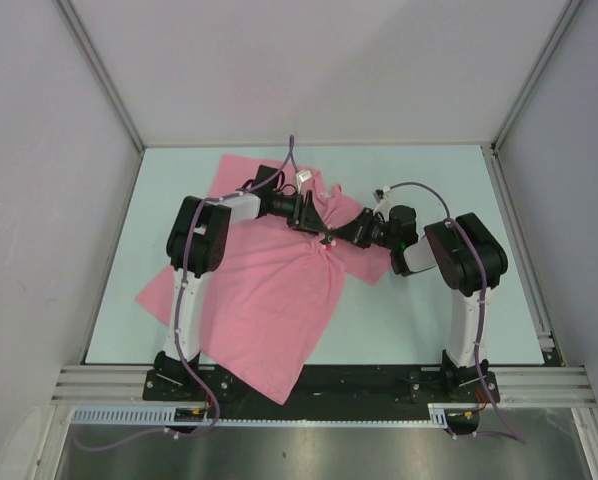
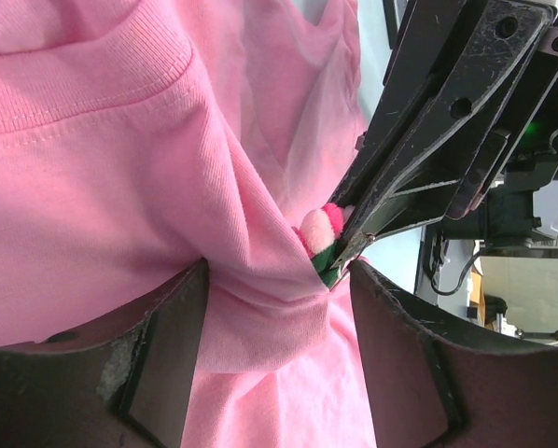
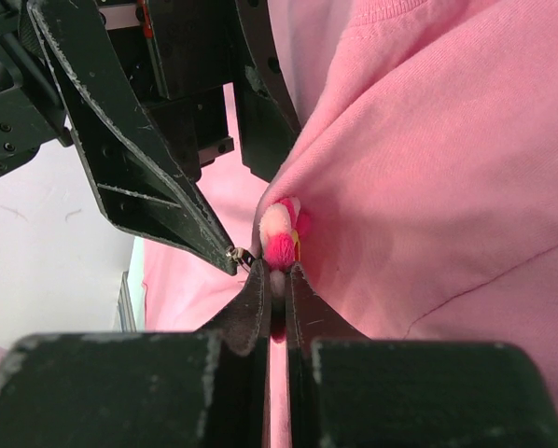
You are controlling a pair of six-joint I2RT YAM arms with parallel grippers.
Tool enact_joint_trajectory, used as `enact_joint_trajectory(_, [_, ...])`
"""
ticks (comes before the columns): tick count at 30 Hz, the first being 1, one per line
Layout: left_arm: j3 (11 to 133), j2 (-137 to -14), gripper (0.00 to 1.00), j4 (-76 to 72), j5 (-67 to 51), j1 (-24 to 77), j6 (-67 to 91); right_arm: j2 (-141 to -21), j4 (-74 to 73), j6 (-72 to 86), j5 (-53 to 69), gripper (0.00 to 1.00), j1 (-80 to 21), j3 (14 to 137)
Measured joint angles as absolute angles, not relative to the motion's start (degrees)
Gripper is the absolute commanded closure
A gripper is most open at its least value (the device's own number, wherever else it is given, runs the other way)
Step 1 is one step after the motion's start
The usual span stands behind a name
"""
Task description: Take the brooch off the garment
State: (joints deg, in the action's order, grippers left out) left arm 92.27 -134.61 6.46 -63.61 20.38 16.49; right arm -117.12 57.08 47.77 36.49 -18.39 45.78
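Note:
The pink garment [image 1: 269, 300] lies spread on the table, and a fold of it is pulled up between the two grippers. The brooch [image 3: 279, 233], pink and red with a bit of green, sits on that raised fold; it also shows in the left wrist view [image 2: 318, 229] and as a small dark speck in the top view [image 1: 326, 238]. My right gripper [image 3: 277, 278] is shut on the brooch's lower edge. My left gripper [image 2: 279, 280] is part open around the bunched fabric just behind the brooch, which fills the space between its fingers. The two grippers' tips nearly touch [image 1: 322, 234].
The shirt's collar with its white label [image 1: 304, 176] lies at the back, behind the left arm. Bare pale table [image 1: 449, 190] surrounds the shirt, enclosed by white walls. A metal rail [image 1: 319, 380] runs along the near edge between the arm bases.

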Motion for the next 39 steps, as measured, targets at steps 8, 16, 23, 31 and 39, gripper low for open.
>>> enact_joint_trajectory(8, [91.9,-134.6,0.29,6.1,-64.1,20.1,16.5,-117.1,56.9,47.8,36.4,1.0,-18.4,45.8])
enact_joint_trajectory(16, [91.6,-134.6,0.33,5.3,-64.7,20.0,16.6,-117.1,56.8,47.8,36.4,1.0,-18.4,45.8])
enact_joint_trajectory(23, [91.6,-134.6,0.37,3.4,-64.9,20.0,18.4,-117.1,56.8,47.7,36.5,1.0,-18.4,45.8])
enact_joint_trajectory(31, [91.5,-134.6,0.44,1.4,-65.9,20.1,19.6,-117.1,56.8,47.7,36.5,1.0,-18.5,45.8])
enact_joint_trajectory(39, [91.5,-134.8,0.48,1.3,-66.6,20.3,19.7,-117.1,56.8,47.7,36.5,1.0,-18.6,45.8])
